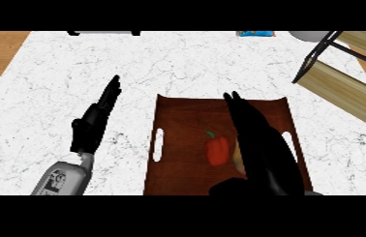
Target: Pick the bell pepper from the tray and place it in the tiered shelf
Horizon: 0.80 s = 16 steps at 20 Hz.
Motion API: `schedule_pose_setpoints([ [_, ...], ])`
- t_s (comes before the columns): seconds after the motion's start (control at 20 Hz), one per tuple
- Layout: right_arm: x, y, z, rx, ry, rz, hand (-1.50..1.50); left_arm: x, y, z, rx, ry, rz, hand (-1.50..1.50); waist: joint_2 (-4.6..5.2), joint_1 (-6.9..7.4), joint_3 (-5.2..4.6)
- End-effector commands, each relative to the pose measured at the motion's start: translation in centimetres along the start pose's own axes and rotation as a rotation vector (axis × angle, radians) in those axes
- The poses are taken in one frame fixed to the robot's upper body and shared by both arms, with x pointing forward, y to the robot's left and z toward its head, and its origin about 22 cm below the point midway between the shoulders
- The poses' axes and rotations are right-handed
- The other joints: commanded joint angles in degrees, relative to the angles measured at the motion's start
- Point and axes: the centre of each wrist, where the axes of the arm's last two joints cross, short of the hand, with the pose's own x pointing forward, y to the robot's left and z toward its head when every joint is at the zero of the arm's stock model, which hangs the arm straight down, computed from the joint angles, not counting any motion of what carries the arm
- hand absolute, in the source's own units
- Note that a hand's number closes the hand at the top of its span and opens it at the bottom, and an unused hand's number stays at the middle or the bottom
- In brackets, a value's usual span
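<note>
On a white marble counter [178,62], a brown tray [186,115] lies before me, the red bell pepper [217,150] at its middle. My right hand [261,144], fingers straight and holding nothing, hangs just right of the pepper; my left hand [97,120] rests open left of the tray. The pick is not yet made: next I must curl round the pepper, then carry it to the tiered shelf [336,76] beyond the tray's right corner.

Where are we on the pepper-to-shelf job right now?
Nothing is finished: the bell pepper lies on the tray. In hand: the right hand is over the tray beside the pepper, fingers straight, not gripping. The left hand is open over the counter. Left: grasp, lift, carry to the tiered shelf at upper right.
</note>
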Motion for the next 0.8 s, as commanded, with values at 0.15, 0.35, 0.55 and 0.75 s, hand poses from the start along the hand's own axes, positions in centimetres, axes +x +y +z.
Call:
schedule_pose_setpoints([
  [0.15, 1.9, 0.4, -0.5, -0.021, 0.186, 0.027, -1.5, -0.2, 0.8, 0.1, 0.0, 0.001, 0.002, 0.0, 0.1, -0.11, 0.02],
  [0.35, 1.7, 3.0, 0.2, 0.012, 0.196, 0.049, -1.5, -0.2, -0.4, -0.5, 0.002, -0.001, -0.004, 0.0, 0.08, -0.51, 0.03],
  [0.55, 1.5, 2.4, -0.1, 0.023, 0.201, 0.036, -1.5, -1.4, 1.2, 0.3, 0.012, 0.017, -0.016, 0.0, 0.14, -0.34, 0.03],
  [0.75, 1.9, 3.3, -1.4, 0.006, 0.226, 0.05, -1.5, -1.0, 0.2, 0.8, -0.012, 0.01, -0.004, 0.0, 0.11, -0.04, 0.05],
])
